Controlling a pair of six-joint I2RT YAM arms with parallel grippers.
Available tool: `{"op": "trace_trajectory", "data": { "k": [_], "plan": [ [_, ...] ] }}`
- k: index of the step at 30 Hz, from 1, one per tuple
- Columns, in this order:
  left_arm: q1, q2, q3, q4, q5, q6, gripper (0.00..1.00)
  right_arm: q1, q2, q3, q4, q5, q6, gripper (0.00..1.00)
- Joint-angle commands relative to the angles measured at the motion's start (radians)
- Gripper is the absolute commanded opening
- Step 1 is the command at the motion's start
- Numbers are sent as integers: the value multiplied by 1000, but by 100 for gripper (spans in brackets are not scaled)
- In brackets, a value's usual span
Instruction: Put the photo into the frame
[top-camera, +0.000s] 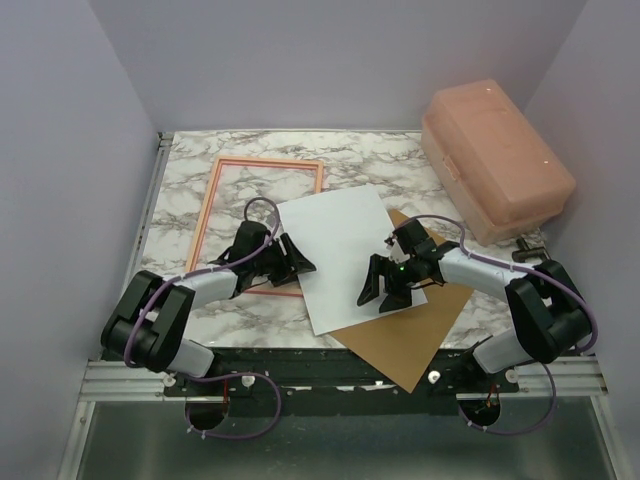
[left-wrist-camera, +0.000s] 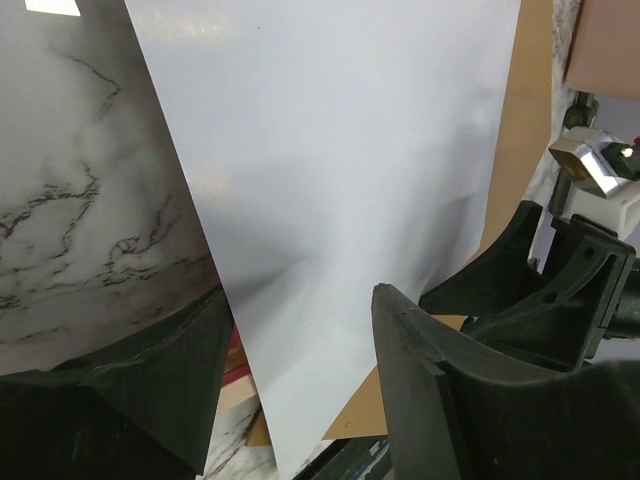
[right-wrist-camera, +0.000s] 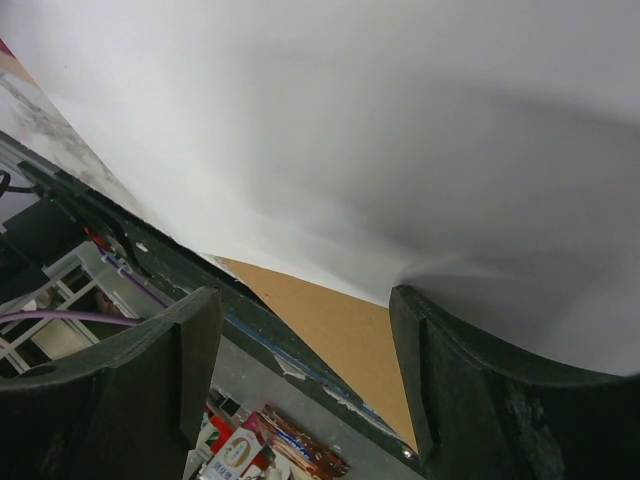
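The photo (top-camera: 345, 255) lies white side up on the board (top-camera: 410, 345), overlapping the frame's right side. Our left tool (top-camera: 288, 264) and right tool (top-camera: 384, 297) stand apart at its side edges; we should pinch only the sheet, lifting evenly.

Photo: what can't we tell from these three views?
- Printed side of the photo: not visible in any view; only the white back shows.
- Backing board: top view, mostly under the photo and the right gripper.
- Frame: top view, near right corner under the photo.
- Finger contact with the sheet: both wrist views too close to tell.
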Motion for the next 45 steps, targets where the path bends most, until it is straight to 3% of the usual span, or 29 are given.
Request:
{"op": "trace_trajectory", "data": {
  "k": [1,10,17,21,25,27,29,33,37,45],
  "plan": [
    [5,5,-24,131,52,-19,56,4,-3,-23,-3,5,-3,75],
    [1,-91,-81,243,76,-67,49,4,-9,-23,11,-13,1,75],
    [-36,-38,-82,272,63,-80,45,4,-11,-22,17,-23,1,75],
    [-54,-9,-100,319,56,-104,31,4,-20,-16,10,-25,2,75],
    [-56,-43,-114,298,26,-109,9,4,-43,-6,1,-33,-5,75],
    [-56,-89,-112,244,-5,-97,0,4,-64,5,-11,-28,-9,75],
    [-56,-146,-103,173,-35,-79,0,4,-87,20,-28,-14,-13,75],
    [-56,-303,-73,1,-97,-30,0,4,-132,47,-65,19,-20,87],
    [-56,-485,-32,-181,-168,17,0,5,-161,72,-88,36,-30,93],
    [-52,-834,128,-501,-327,94,0,5,-146,129,-115,57,-48,94]
  ]
}}
